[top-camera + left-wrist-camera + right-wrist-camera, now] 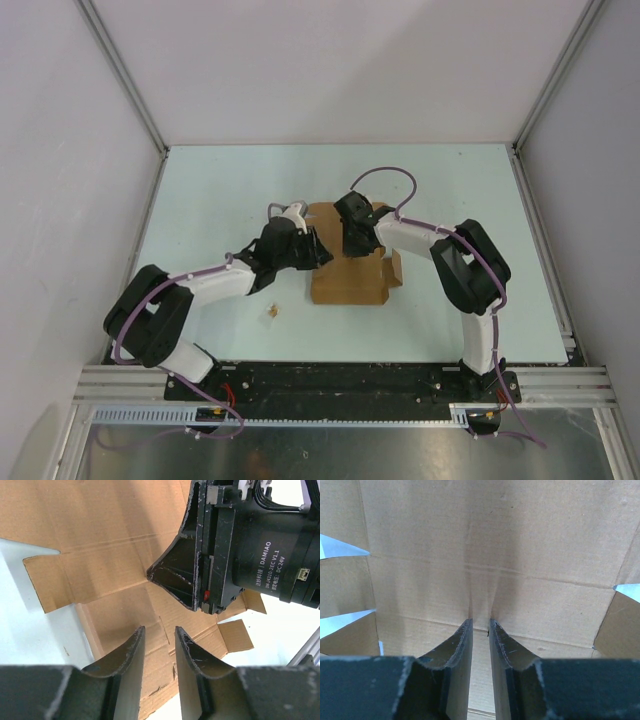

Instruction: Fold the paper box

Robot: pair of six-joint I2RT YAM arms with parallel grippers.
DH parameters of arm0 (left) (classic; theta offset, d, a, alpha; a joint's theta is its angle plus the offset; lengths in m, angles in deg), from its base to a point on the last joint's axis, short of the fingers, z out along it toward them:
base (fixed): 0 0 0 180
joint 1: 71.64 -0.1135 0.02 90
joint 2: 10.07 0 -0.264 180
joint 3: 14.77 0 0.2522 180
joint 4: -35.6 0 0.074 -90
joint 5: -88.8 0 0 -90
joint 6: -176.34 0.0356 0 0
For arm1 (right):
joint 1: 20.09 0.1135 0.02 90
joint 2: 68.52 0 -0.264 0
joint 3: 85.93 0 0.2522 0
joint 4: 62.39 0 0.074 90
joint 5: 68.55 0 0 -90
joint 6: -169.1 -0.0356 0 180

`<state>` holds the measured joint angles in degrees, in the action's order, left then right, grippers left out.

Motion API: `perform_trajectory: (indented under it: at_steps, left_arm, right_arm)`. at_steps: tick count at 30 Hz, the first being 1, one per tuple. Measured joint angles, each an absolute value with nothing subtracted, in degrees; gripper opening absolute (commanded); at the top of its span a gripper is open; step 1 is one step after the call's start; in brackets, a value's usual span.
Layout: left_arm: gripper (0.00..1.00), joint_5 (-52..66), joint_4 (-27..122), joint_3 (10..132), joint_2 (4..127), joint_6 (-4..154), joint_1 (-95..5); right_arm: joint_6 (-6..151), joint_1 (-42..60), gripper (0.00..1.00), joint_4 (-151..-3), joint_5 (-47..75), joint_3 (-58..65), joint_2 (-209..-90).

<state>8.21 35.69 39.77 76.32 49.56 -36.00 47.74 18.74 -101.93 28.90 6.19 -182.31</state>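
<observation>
The paper box (347, 285) is a flat brown cardboard sheet with flaps and tabs, lying mid-table. My left gripper (322, 252) hovers at its left edge. In the left wrist view this gripper (159, 628) is open, and only the sheet (100, 540) shows through the gap. My right gripper (352, 240) points down onto the sheet's far half. Its fingers stand a narrow gap apart in the right wrist view (480, 621), tips against the cardboard (530, 540), holding nothing. The left wrist view also shows the right gripper (156, 573) with its tips on the sheet.
A tiny brown scrap (272, 312) lies on the pale green table (220, 190), left of the sheet and in front of the left arm. White walls close in the table on three sides. A metal rail (340, 380) runs along the near edge.
</observation>
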Motion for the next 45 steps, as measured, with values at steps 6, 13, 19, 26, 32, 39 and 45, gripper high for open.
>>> perform_trajectory:
  at_steps: [6,13,19,26,32,39,45]
  left_arm:
    - [0.27,8.21,34.61,38.41,76.37,49.13,-35.95]
    - [0.34,8.21,34.72,37.36,73.81,49.24,-35.95]
    - [0.35,7.81,35.88,37.30,66.29,49.76,-36.48]
    - [0.34,2.87,38.68,33.54,60.35,49.67,-42.21]
    - [0.34,-4.25,44.23,27.33,57.40,48.10,-48.33]
    - [0.43,-5.39,44.84,25.85,60.24,47.09,-49.02]
    - [0.43,1.72,39.53,26.04,69.50,46.37,-48.87]
  right_arm:
    - [47.72,18.65,0.24,-101.60,28.72,5.91,-182.18]
    - [47.65,18.52,0.24,-101.53,28.46,5.84,-182.16]
    - [47.63,18.45,0.25,-101.51,28.33,5.82,-182.14]
    - [47.63,18.24,0.24,-101.47,28.00,5.78,-182.10]
    - [47.63,18.19,0.24,-101.27,27.82,5.69,-182.07]
    - [47.65,18.15,0.25,-101.25,27.74,5.65,-182.07]
    - [47.63,18.08,0.25,-101.18,27.58,5.60,-182.05]
